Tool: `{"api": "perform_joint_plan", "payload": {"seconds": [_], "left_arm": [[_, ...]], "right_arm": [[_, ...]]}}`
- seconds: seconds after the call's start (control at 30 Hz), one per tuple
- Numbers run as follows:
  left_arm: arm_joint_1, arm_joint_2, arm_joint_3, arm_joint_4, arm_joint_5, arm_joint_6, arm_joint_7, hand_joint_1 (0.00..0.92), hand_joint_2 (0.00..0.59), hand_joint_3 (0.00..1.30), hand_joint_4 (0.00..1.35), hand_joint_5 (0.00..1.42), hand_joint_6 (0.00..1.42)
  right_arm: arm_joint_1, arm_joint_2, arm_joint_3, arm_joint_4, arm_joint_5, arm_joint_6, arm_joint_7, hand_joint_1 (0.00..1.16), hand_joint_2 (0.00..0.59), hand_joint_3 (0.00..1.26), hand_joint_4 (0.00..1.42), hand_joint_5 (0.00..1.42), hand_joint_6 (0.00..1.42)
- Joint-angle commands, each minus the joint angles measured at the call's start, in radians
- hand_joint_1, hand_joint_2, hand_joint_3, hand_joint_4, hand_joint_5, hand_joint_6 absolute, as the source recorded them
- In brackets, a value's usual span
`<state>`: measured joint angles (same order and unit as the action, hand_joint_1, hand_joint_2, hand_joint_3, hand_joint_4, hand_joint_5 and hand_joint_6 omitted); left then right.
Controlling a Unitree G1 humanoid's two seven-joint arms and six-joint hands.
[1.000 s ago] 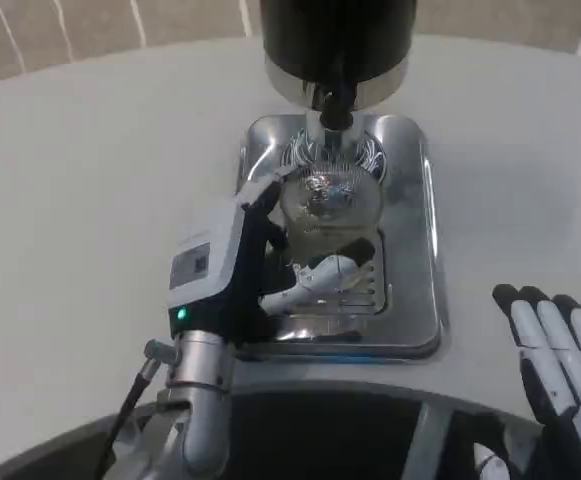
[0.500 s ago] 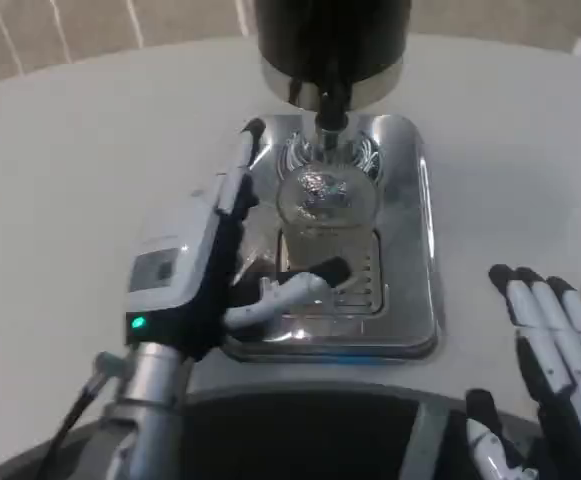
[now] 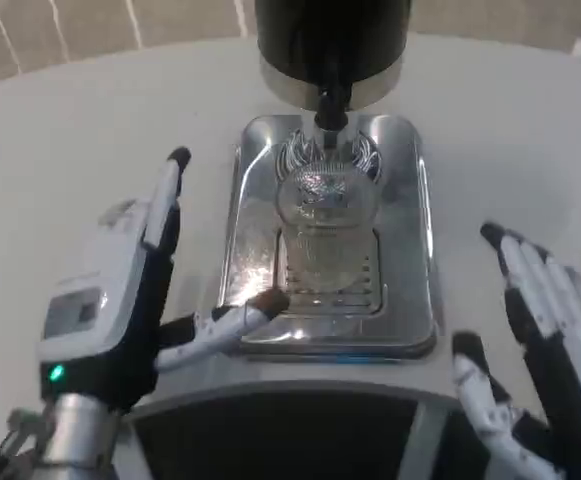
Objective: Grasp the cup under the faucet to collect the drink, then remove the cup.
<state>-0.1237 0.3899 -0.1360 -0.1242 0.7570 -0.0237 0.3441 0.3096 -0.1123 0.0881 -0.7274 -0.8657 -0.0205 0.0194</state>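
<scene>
Your left hand point(image 3: 120, 290) is spread wide and holds nothing, its thumb tip at the drip tray point(image 3: 410, 250). Your right hand point(image 3: 535, 340) is also spread. The clear cup point(image 3: 325, 225) stands under the faucet point(image 3: 330, 105). The hand label is unreadable.

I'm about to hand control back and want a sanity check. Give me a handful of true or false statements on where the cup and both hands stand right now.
1. The clear cup stands on the metal drip tray below the faucet. True.
2. The left hand holds the cup. False: it is open, to the left of the tray, apart from the cup.
3. The right hand is open, to the right of the tray. True.
4. The cup lies tipped on its side. False: it stands upright.
5. The right hand rests on the faucet. False: it is low at the right, away from the faucet.
</scene>
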Motion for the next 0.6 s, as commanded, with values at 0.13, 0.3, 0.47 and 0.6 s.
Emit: {"api": "perform_joint_plan", "payload": {"seconds": [0.13, 0.3, 0.47, 0.6], "left_arm": [[0.178, -0.003, 0.03, -0.155, 0.044, 0.081, -0.07, 0.0, 0.103, 0.0, 0.0, 0.03, 0.01], [0.263, -0.005, 0.009, -0.221, 0.11, 0.08, -0.084, 0.0, 0.105, 0.0, 0.0, 0.0, 0.0], [0.29, -0.007, -0.014, -0.246, 0.157, 0.07, -0.095, 0.0, 0.1, 0.0, 0.0, 0.0, 0.0], [0.303, -0.015, -0.017, -0.252, 0.176, 0.059, -0.089, 0.0, 0.1, 0.0, 0.0, 0.0, 0.0]], "right_arm": [[-0.149, 0.064, 0.043, -0.053, 0.057, 0.096, 0.089, 0.06, 0.586, 0.0, 0.0, 0.0, 0.0], [-0.252, 0.099, 0.045, -0.049, 0.155, 0.186, 0.158, 0.05, 0.586, 0.0, 0.0, 0.0, 0.0], [-0.343, 0.113, 0.03, -0.035, 0.273, 0.253, 0.195, 0.17, 0.586, 0.0, 0.0, 0.0, 0.0], [-0.412, 0.106, 0.014, -0.01, 0.363, 0.282, 0.2, 0.43, 0.586, 0.0, 0.0, 0.0, 0.0]]}}
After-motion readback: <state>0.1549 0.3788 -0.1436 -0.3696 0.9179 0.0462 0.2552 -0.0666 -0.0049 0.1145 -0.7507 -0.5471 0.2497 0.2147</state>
